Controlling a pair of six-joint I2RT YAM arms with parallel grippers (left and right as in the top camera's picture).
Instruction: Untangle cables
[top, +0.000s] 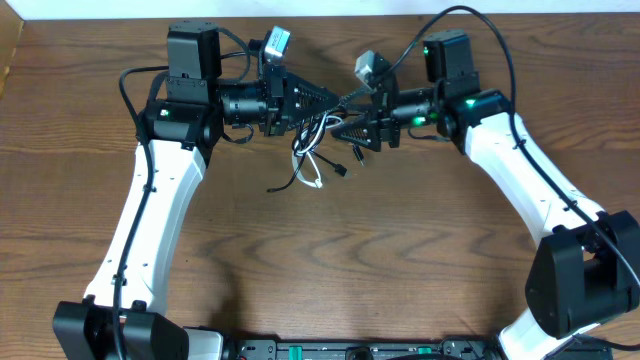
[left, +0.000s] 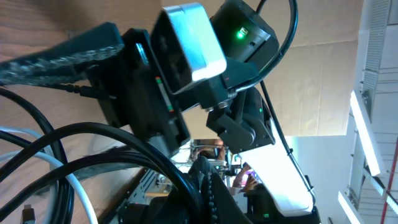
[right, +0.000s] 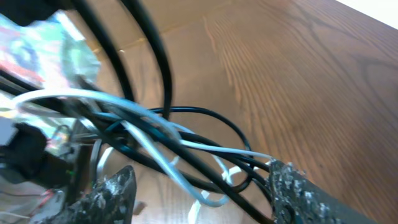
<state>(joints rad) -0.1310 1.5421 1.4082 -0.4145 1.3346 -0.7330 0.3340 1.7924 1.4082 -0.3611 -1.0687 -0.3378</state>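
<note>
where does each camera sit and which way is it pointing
Overhead: fixed above the table, looking straight down; both arms show, left gripper and right gripper meeting at the cables.
Left wrist: on the left arm, facing the right arm's wrist camera, black cables close in front; little of its own body clear.
Right wrist: on the right arm, looking past its own fingers at the tangle and wood.
Shared: both wrist views catch the white cable among black ones.

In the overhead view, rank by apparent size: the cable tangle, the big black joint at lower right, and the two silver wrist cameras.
1. black joint
2. cable tangle
3. left wrist camera and right wrist camera, about alike
</note>
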